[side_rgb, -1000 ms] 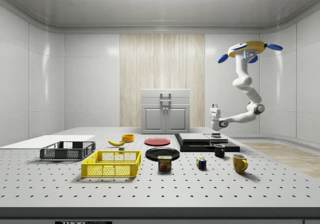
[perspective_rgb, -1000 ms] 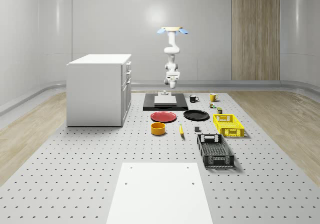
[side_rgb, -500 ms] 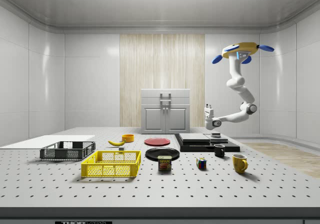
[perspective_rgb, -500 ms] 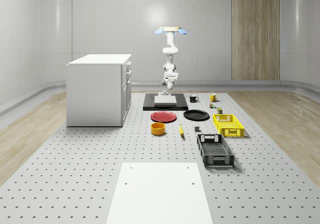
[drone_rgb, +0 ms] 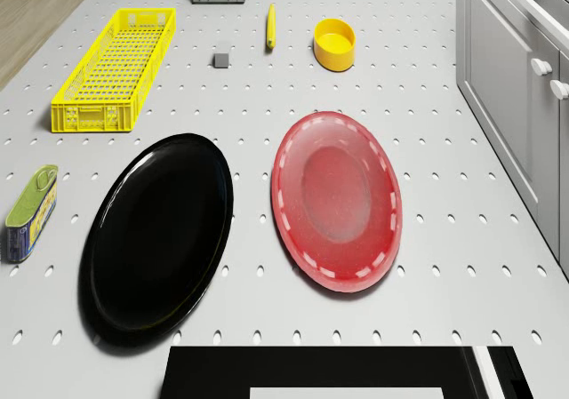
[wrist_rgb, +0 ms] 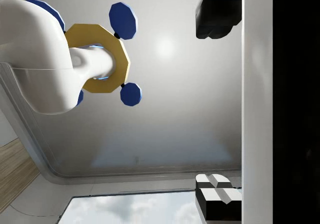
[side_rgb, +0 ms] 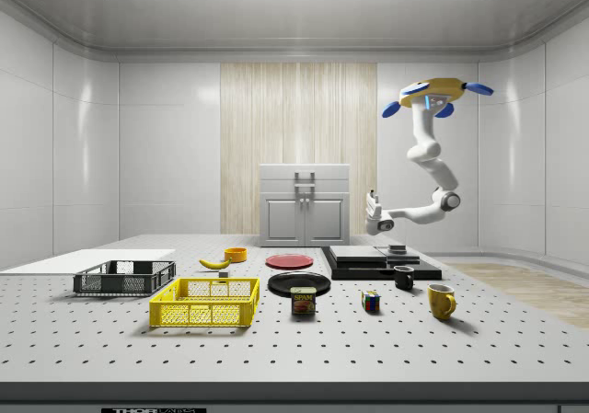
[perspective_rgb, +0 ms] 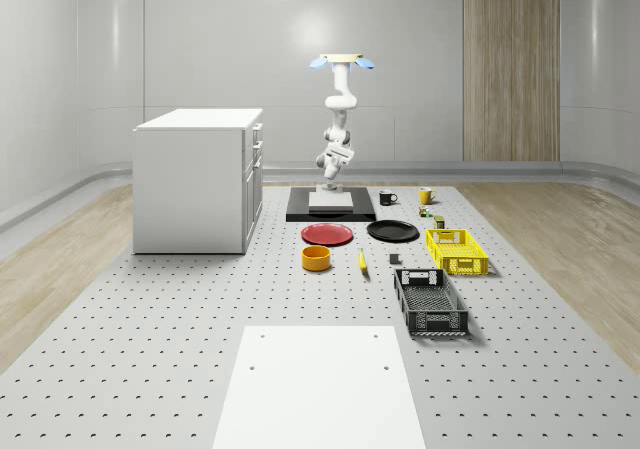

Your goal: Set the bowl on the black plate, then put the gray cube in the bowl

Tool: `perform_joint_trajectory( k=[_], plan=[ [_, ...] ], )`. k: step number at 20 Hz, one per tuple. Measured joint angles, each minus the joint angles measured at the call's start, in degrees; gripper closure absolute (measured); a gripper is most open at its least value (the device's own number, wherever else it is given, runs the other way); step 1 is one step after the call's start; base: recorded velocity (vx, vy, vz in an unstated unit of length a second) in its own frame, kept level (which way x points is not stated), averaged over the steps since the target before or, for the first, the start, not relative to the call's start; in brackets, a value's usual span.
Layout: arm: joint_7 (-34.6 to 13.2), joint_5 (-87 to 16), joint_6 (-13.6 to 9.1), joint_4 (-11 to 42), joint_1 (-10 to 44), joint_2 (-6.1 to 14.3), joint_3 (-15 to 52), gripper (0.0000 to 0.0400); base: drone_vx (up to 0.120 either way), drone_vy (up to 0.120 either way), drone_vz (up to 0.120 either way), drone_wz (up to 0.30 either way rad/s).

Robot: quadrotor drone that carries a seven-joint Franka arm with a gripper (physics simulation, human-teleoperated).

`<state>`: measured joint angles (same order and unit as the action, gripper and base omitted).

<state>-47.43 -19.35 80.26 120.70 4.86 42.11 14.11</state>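
The yellow bowl (perspective_rgb: 316, 258) (drone_rgb: 334, 43) sits on the table in front of the red plate. Right of the red plate in the whole-scene view lies the black plate (perspective_rgb: 392, 231) (drone_rgb: 160, 235), bare. The small gray cube (perspective_rgb: 394, 260) (drone_rgb: 220, 59) rests on the table between the bowl and the yellow crate. The drone (perspective_rgb: 340, 61) (side_rgb: 433, 96) hovers high over the table's far end, above the black platform. My gripper (perspective_rgb: 328, 171) (side_rgb: 372, 198) (wrist_rgb: 218, 107) hangs above that platform, tilted upward toward the drone, open, with nothing between its fingers, far from the bowl and the cube.
A red plate (perspective_rgb: 327, 234), a banana (perspective_rgb: 362, 260), a yellow crate (perspective_rgb: 457, 250) and a black crate (perspective_rgb: 430, 301) lie around the bowl. A white cabinet (perspective_rgb: 198, 179) stands at the whole-scene view's left. Two mugs (perspective_rgb: 387, 197) and a can (drone_rgb: 31, 212) sit near the black platform (perspective_rgb: 330, 207).
The drone has drifted toward the side view's left. The arm has swung the gripper the same way, still tilted upward.
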Motion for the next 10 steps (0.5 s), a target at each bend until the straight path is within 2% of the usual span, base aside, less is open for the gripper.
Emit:
perform_joint_trajectory(
  k=[3,5,8,10],
  plan=[
    [-1.93,-11.7,0.59,3.86,2.71,0.92,7.95,0.0,0.12,0.0,0.0,0.0],
    [-4.02,-22.14,1.11,8.47,5.26,1.96,14.68,0.0,0.12,0.0,0.0,0.0],
    [-8.99,-40.92,1.55,18.62,10.52,4.2,25.72,0.0,0.12,0.0,0.0,0.0],
    [-13.59,-53.98,0.92,26.2,15.24,5.89,32.62,0.0,0.12,0.0,0.0,0.0]
  ],
)
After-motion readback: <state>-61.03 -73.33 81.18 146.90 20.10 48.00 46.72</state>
